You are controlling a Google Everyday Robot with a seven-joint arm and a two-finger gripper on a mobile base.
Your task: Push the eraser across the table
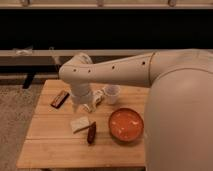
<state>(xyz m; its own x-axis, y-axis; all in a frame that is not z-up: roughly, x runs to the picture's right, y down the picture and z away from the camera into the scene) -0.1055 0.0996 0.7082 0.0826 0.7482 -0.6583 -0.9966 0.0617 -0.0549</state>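
dark background with pale horizontal rails runs behind a light wooden table (55, 146), which stands on a speckled grey floor. the eraser (60, 98) lies flat near the table's far left corner, angled toward the left edge, with bare wood around it. the arm reaches in from the right side, its thick white elbow over the far edge, and the gripper (86, 104) hangs low just right of the eraser, apart from it; it is partly open. a white mug (111, 93) sits near the far edge, just right of the gripper. a pale beige block (80, 123) and a dark brown oblong (91, 133) lie mid-table, the oblong nearer the front edge. an orange-red bowl (126, 125) stands toward the right edge.
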